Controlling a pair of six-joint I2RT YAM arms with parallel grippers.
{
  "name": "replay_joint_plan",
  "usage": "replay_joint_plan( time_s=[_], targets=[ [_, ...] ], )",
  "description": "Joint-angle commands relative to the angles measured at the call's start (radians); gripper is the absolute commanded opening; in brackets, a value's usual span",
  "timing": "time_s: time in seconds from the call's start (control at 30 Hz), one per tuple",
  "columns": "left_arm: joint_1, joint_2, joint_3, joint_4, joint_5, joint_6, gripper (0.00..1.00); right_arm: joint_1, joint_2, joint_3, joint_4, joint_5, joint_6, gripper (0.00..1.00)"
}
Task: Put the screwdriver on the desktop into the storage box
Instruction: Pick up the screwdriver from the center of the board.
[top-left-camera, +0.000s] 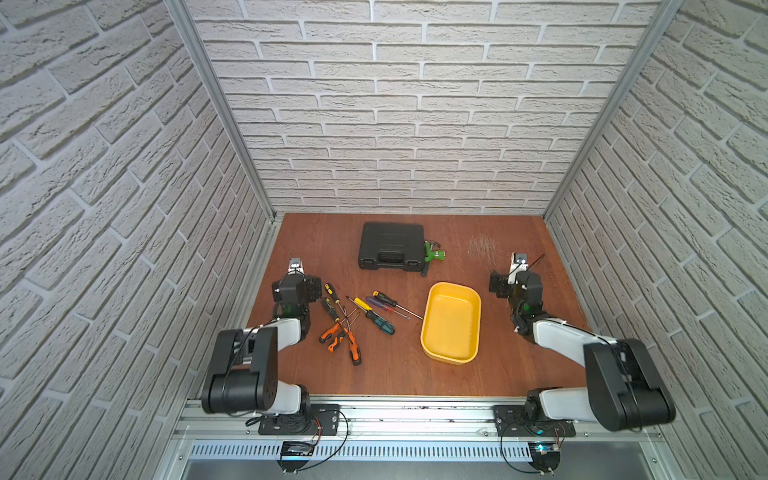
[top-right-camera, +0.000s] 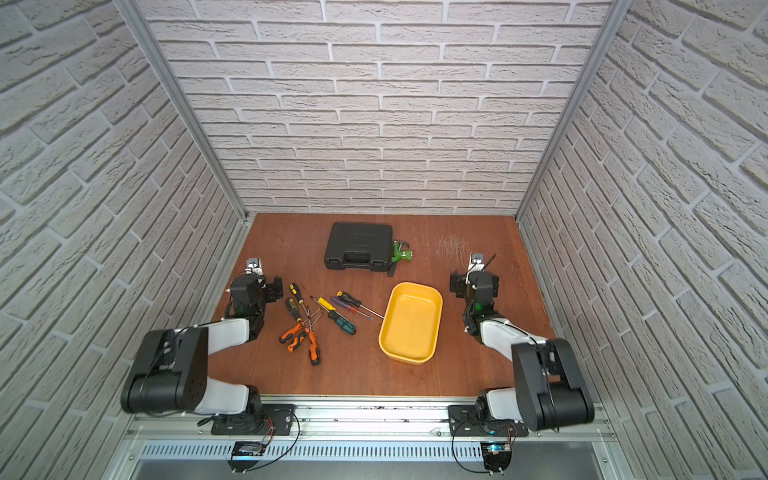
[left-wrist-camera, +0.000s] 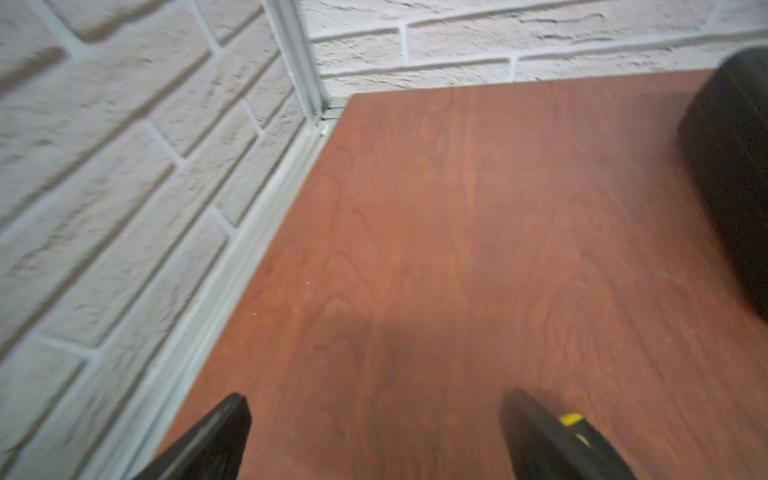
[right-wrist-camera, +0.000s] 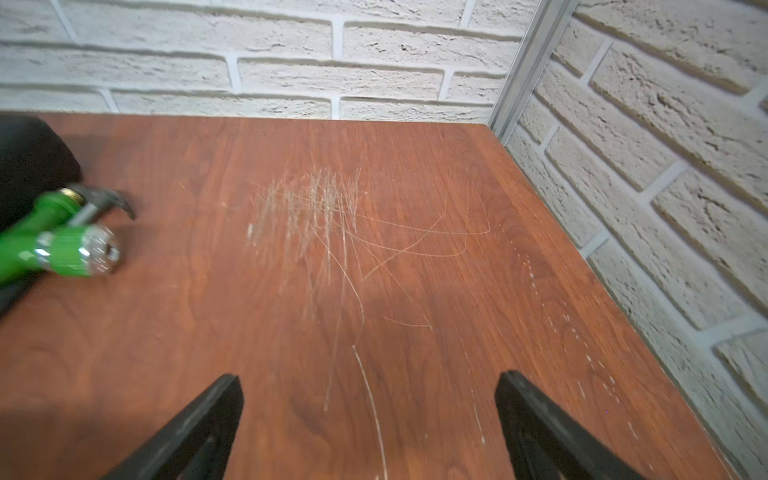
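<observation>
Nothing has gone in yet. The yellow box (top-left-camera: 452, 320) sits empty on the table top (top-left-camera: 395, 374), over toward the right arm. The screwdrivers (top-left-camera: 353, 320) lie in a loose heap on the wood between the left arm and the box. I count about nine, several crossed over one another, with the orange-handled ones nearest the front. One thin shaft ends just beside the box's wall, but none is inside.

The left gripper (left-wrist-camera: 374, 419) hangs over bare wood just beside the heap. Its jaws are spread wide with nothing between them, and it faces the far corner. In its wrist view a bit of yellow shows behind one finger, probably a handle at the edge of the heap. The right gripper (right-wrist-camera: 372, 399) is spread wide and empty too. It hangs on the other side of the box from the heap and faces a pale scratched patch (right-wrist-camera: 316, 208).

So I'd say the whole job is left: every screwdriver has to be picked up, carried over and dropped in. The left arm looks better placed to start.

The top is flat, reddish-brown wood grain. At the back a closed black case (top-left-camera: 390, 245) lies with a green tool (top-left-camera: 434, 253) against its side. White brick-pattern walls (top-left-camera: 415, 104) close in three sides. A metal rail (top-left-camera: 415, 411) runs along the front, where both arms are bolted down.
</observation>
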Motion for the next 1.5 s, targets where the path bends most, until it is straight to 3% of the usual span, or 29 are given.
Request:
replay_joint_plan(
  time_s=[0.0,0.03,0.07,0.13,0.17,0.27,0.33,0.37,0.4,0.47,0.5,0.57,0.63,0.73,0.83,0.9,1.0,1.1,1.27,1.47],
  targets=[
    [-0.027,-0.194,0.121,-0.302,-0.229,-0.175,0.98,0.011,-0.128,0.108,-0.416,-0.002,0.237,0.99],
    [-0.028,-0.240,0.162,-0.430,-0.248,-0.271,0.98,0.004,-0.129,0.071,-0.419,0.070,0.377,0.99],
    [-0.030,-0.272,0.202,-0.534,-0.238,-0.340,0.98,-0.031,-0.129,0.067,-0.468,0.026,0.473,0.99],
    [-0.048,-0.332,0.287,-0.757,-0.190,-0.444,0.98,-0.074,-0.094,0.140,-0.620,-0.154,0.466,0.96],
    [-0.065,-0.355,0.308,-0.829,-0.171,-0.478,0.98,-0.052,-0.078,0.191,-0.728,-0.138,0.454,0.95],
    [-0.178,-0.440,0.307,-0.961,-0.108,-0.527,0.94,0.105,-0.093,0.311,-0.967,0.064,0.454,1.00],
    [-0.299,-0.487,0.283,-1.034,-0.121,-0.571,0.85,0.229,-0.123,0.399,-1.135,0.242,0.547,1.00],
    [-0.354,-0.496,0.269,-1.077,-0.152,-0.608,0.82,0.281,-0.138,0.430,-1.177,0.274,0.564,0.97],
    [-0.413,-0.502,0.256,-1.126,-0.192,-0.661,0.80,0.334,-0.169,0.440,-1.175,0.268,0.545,0.90],
    [-0.498,-0.500,0.231,-1.187,-0.224,-0.756,0.75,0.404,-0.254,0.406,-1.109,0.187,0.539,0.89],
    [-0.540,-0.493,0.217,-1.208,-0.233,-0.805,0.73,0.418,-0.313,0.352,-1.005,0.046,0.502,0.99],
    [-0.619,-0.472,0.198,-1.212,-0.234,-0.863,0.70,0.436,-0.372,0.286,-0.869,-0.115,0.520,0.98],
    [-0.697,-0.439,0.208,-1.232,-0.244,-0.907,0.65,0.501,-0.292,0.354,-0.903,-0.168,0.530,0.85],
    [-0.771,-0.408,0.233,-1.269,-0.257,-0.935,0.64,0.690,-0.110,0.508,-0.988,-0.099,0.498,0.75],
    [-0.768,-0.433,0.252,-1.296,-0.248,-0.929,0.62,0.838,0.083,0.655,-1.029,-0.034,0.469,0.68],
    [-0.757,-0.462,0.267,-1.330,-0.255,-0.930,0.62,0.878,0.214,0.740,-1.045,-0.077,0.473,0.61],
    [-0.747,-0.497,0.288,-1.400,-0.265,-0.955,0.61,0.910,0.390,0.837,-1.041,-0.161,0.489,0.58],
    [-0.745,-0.546,0.256,-1.403,-0.250,-0.960,0.62,0.954,0.527,0.922,-1.067,-0.148,0.460,0.59],
    [-0.728,-0.617,0.191,-1.390,-0.216,-1.004,0.63,0.952,0.650,0.942,-1.034,-0.158,0.441,0.61],
    [-0.711,-0.563,0.207,-1.383,-0.197,-0.993,0.63,0.943,0.717,0.939,-1.017,-0.158,0.442,0.61]
  ],
)
